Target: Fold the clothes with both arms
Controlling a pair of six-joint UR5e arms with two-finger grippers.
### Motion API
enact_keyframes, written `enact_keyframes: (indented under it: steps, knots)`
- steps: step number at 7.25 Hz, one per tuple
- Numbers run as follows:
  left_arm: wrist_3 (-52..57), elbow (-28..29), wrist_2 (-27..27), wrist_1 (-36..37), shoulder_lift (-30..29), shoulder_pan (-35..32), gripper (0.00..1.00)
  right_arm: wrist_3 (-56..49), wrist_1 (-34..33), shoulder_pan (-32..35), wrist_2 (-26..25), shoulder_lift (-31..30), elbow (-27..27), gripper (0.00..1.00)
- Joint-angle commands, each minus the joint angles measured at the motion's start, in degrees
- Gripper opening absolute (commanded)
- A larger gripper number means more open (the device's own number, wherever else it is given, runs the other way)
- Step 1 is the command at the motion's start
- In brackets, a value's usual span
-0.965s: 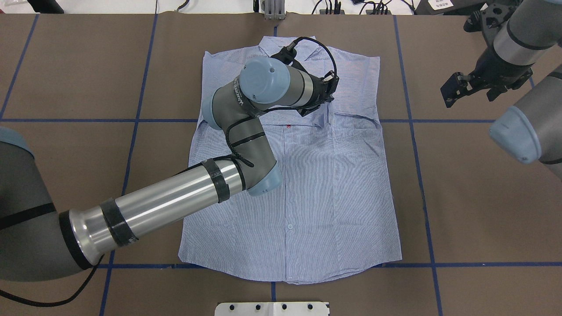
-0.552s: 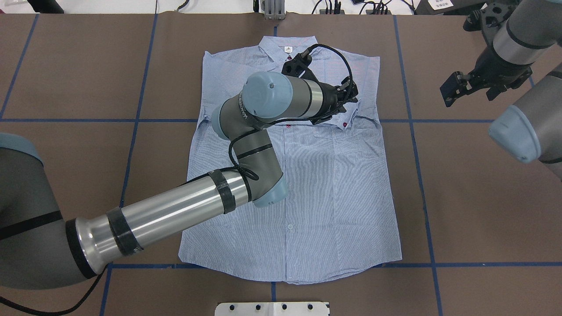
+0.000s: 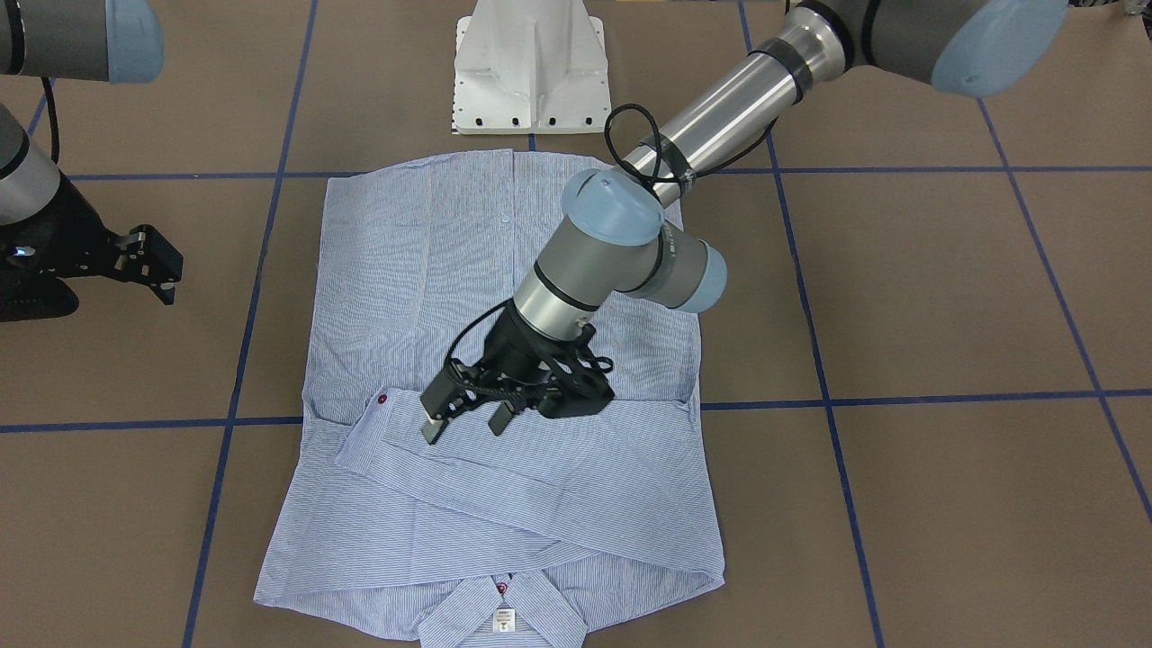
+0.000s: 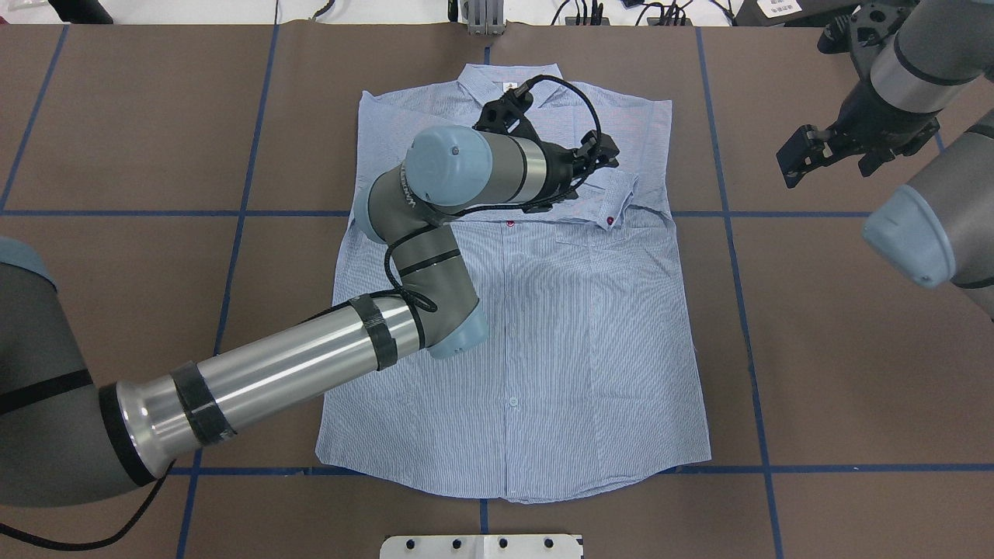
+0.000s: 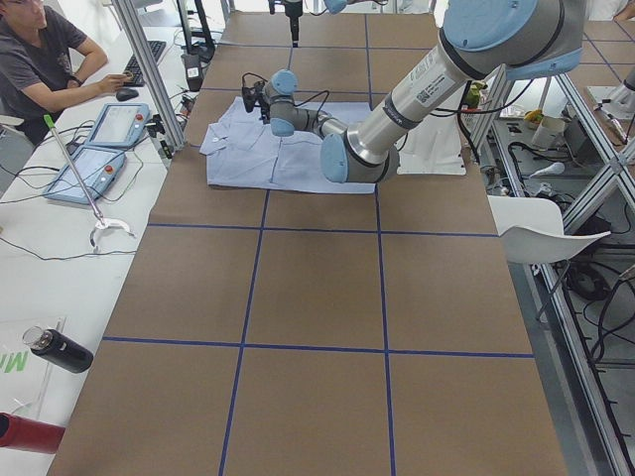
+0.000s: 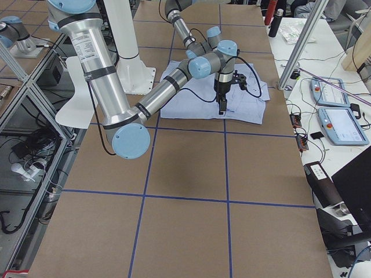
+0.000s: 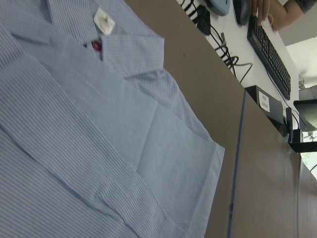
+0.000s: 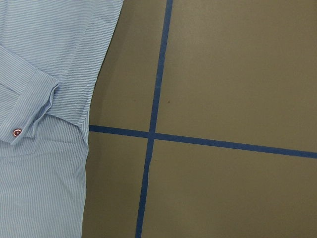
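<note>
Gaping wide, the left jaws hover well above the sleeve point(image 3: 540, 486) of the shirt point(image 3: 423, 270).

The left arm point(image 4: 287, 365) stretches far forward, elbow bent and wrist turned across. The left claw point(image 3: 463, 421) tips downward, jaws spread, gripping nothing. The right arm point(image 4: 924, 46) hangs out wide, with the right claw point(image 3: 153, 263) likewise spread and empty.

Silver-and-grey left arm point(image 4: 295, 365) and right arm point(image 4: 924, 46), pale blue joint caps point(image 4: 449, 154), black cables point(image 4: 581, 92), black tape bands point(image 4: 200, 404).
</note>
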Motion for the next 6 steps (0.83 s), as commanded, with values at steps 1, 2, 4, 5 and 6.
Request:
enact_keyframes:
  steps: [1, 2, 4, 5, 6]
  knots:
    - [8.2, 1.9, 4.6, 6.4, 1.1, -6.1, 0.98, 0.2, 1.4, 0.0, 0.0, 0.2, -0.2, 1.00]
    - [11.3, 5.6, 10.9, 6.4, 1.1, -6.2, 0.98, 0.2, 1.5, -0.1, 0.0, 0.2, -0.3, 1.00]
    - [13.5, 9.0, 14.2, 6.3, 1.2, -7.7, 0.97, 1.1, 3.8, -0.1, 0.2, 0.5, -1.2, 1.00]
    - [13.5, 11.1, 16.8, 6.3, 1.5, -7.6, 0.96, 1.3, 3.9, -0.1, 1.2, 0.5, -1.2, 1.00]
    - [14.6, 12.0, 17.2, 6.4, 2.5, -7.5, 0.96, 1.6, 3.9, -0.1, 1.6, 0.4, -1.2, 1.00]
